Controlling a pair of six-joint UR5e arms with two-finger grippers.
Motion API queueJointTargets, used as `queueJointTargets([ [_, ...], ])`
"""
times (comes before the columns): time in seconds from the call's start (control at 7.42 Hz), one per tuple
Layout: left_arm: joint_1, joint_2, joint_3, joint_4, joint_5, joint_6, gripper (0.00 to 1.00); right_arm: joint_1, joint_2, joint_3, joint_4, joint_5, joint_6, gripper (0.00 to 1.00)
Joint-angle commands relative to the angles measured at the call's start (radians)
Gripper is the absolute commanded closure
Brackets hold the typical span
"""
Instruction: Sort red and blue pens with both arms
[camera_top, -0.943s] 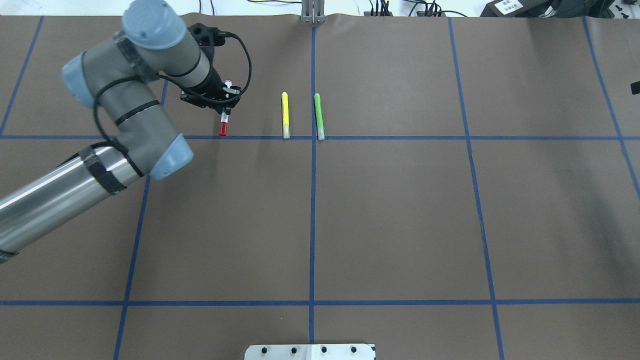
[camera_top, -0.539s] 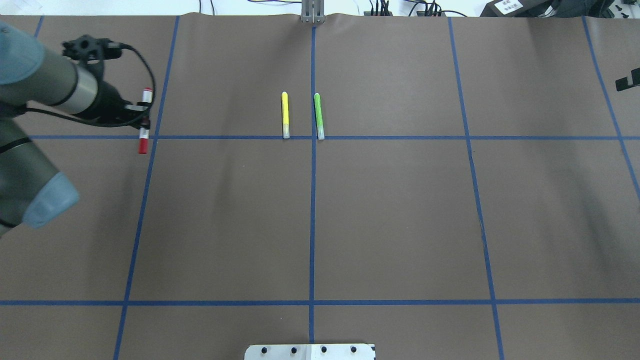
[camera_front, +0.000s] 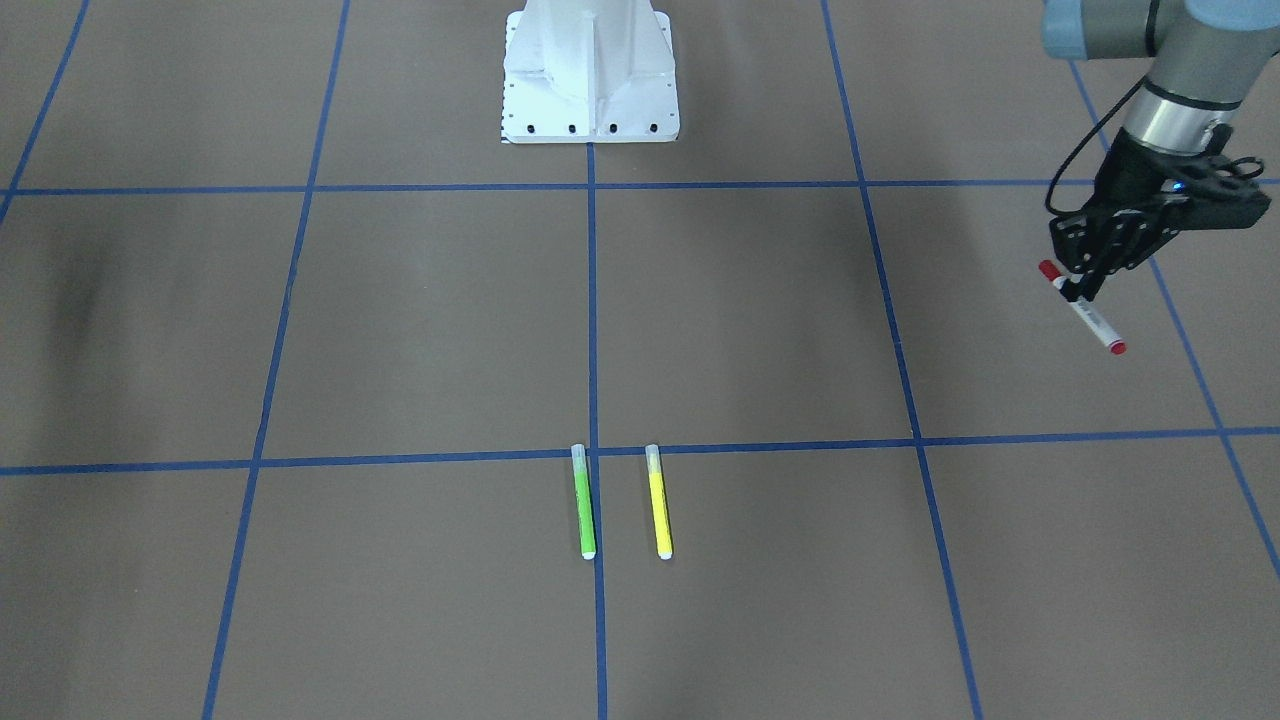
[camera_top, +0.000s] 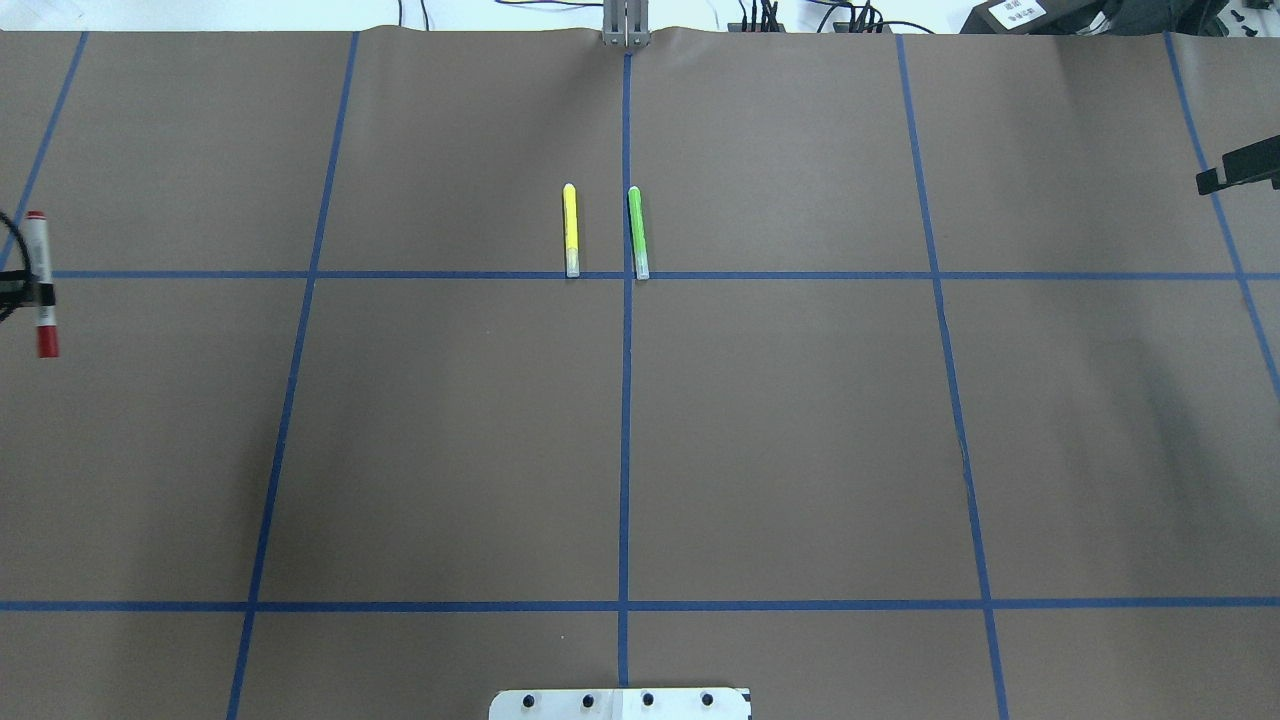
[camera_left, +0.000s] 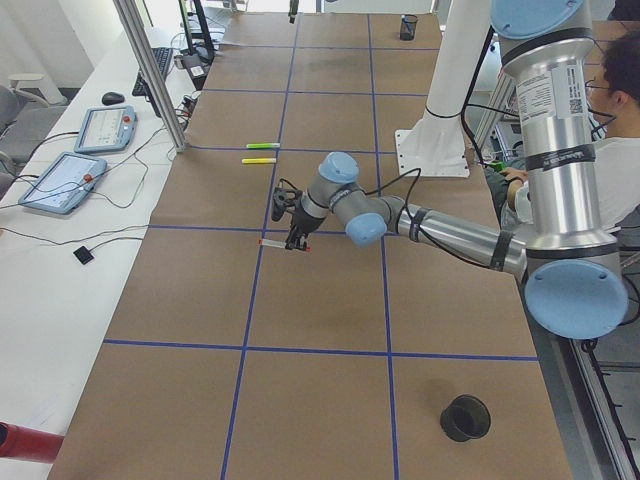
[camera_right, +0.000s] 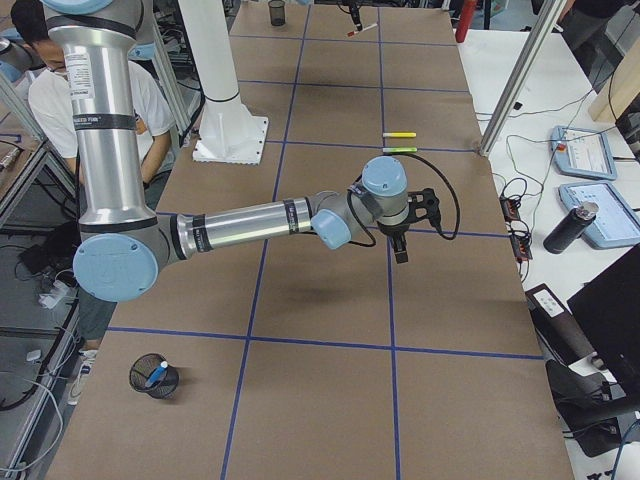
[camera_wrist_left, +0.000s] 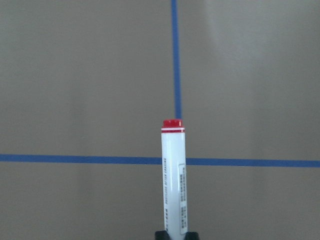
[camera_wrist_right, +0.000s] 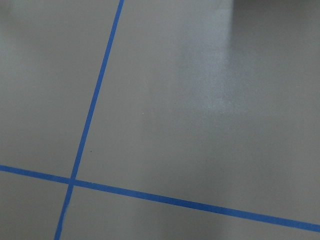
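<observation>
Brown gridded table (camera_front: 400, 330) | left hand (camera_front: 1076, 291) clenched on red pen (camera_front: 1095, 322) — both ends jutting out | right hand (camera_right: 400, 254) — empty; open or closed, cannot tell

In the overhead view the left arm lies outside the frame — only the red pen (camera_top: 38, 250) and a black sliver of the left gripper (camera_top: 30, 291) clamped on it show at the edge. The right gripper (camera_top: 1240, 168) is cut by the opposite edge, so how its jaws stand cannot be told from that view. The left wrist view crops the red pen's lower end. In the right side view, something blue (camera_right: 157, 375) in the black cup (camera_right: 142, 386) is too small to name.
</observation>
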Motion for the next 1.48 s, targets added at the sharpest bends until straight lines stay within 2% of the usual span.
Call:
queueJointTargets([
  [0.0,-0.135,0.21,0.132,-0.358,0.019,0.003,1.0,-0.012,0.033,-0.038,-0.001,-0.001,0.006,0.0],
  [0.27,-0.237,0.358,0.209,-0.56,0.041,0.006,1.0,-0.012,0.044,-0.043,-0.001,0.0,0.008,0.0],
  [0.4,-0.281,0.411,0.334,-0.755,0.044,0.006,1.0,-0.013,0.044,-0.043,-0.001,-0.001,0.013,0.0],
  [0.54,-0.318,0.445,0.419,-0.883,0.042,0.004,1.0,-0.013,0.053,-0.04,-0.001,0.0,0.014,0.0],
  [0.94,-0.369,0.599,0.453,-1.019,0.044,0.001,1.0,-0.012,0.06,-0.032,-0.001,0.002,0.031,0.0],
  [1.08,-0.374,0.622,0.493,-1.074,0.042,0.0,1.0,-0.013,0.061,-0.033,-0.001,0.002,0.031,0.0],
  [1.21,-0.377,0.621,0.595,-1.154,0.042,-0.006,1.0,-0.013,0.061,-0.037,-0.001,0.0,0.034,0.0],
  [1.35,-0.378,0.622,0.625,-1.191,0.041,-0.038,1.0,-0.024,0.061,-0.037,-0.001,-0.001,0.048,0.0],
])
